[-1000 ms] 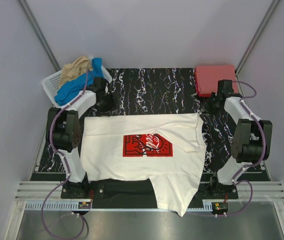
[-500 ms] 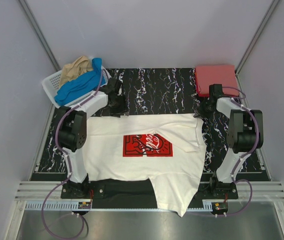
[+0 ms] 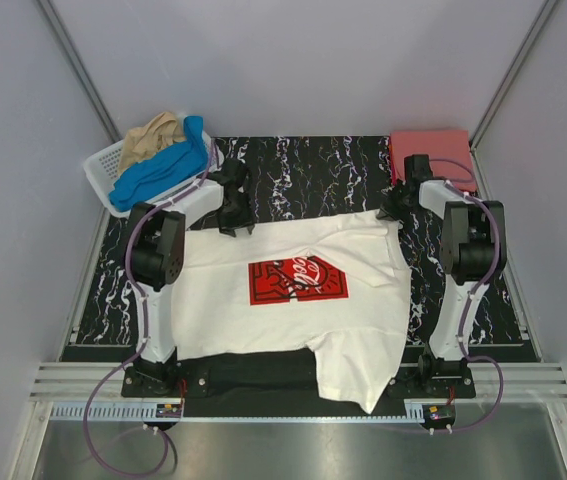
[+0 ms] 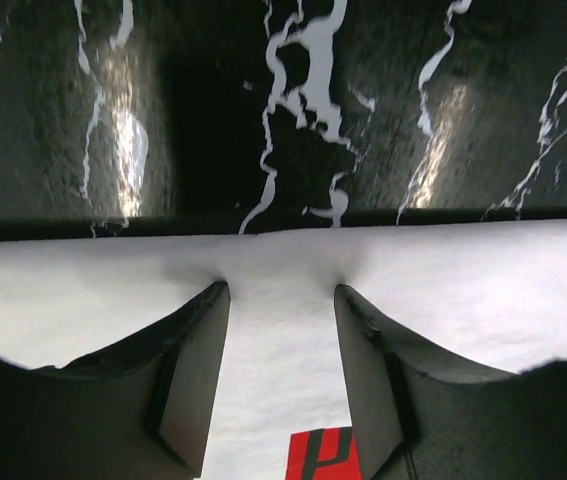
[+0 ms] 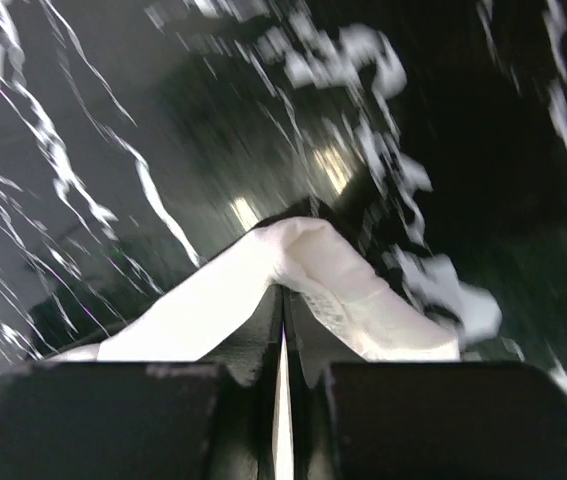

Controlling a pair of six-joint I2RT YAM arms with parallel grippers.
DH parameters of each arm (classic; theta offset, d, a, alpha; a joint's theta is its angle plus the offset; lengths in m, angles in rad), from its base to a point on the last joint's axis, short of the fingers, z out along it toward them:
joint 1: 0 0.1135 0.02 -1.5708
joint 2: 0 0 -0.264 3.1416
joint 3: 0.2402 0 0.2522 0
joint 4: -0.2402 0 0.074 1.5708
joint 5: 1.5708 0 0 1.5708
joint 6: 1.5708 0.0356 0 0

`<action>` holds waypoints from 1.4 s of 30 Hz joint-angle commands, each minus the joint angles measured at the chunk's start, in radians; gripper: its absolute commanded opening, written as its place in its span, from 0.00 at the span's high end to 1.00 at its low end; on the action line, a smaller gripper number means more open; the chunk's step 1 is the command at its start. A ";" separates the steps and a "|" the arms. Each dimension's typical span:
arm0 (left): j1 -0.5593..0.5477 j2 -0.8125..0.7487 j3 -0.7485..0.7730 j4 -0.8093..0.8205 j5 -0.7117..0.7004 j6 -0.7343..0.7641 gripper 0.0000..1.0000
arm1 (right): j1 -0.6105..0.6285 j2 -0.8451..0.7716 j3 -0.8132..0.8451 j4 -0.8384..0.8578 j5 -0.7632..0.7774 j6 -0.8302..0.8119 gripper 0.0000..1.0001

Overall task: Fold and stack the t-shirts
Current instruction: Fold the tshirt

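Jaws: R on white tee (image 5: 343, 285), L apart

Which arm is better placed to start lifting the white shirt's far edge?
Right. The right gripper is shut on a pinch of the white t-shirt at its far corner; the left gripper sits open just inside the far edge, gripping nothing yet.

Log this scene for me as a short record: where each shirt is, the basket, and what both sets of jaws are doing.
white t-shirt with red rectangular print: spread on the black marbled table, one part trailing past its near edge
folded red t-shirt: far right corner of the table
blue t-shirt and tan t-shirt: heaped in the white plastic lattice basket, far left
left jaws: open, just inside the white t-shirt's far edge
right jaws: shut on the white t-shirt's far right corner
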 commanded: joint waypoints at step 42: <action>0.031 -0.533 -0.184 -0.029 0.210 0.209 0.43 | 0.338 -0.842 -0.864 0.469 0.169 0.274 0.32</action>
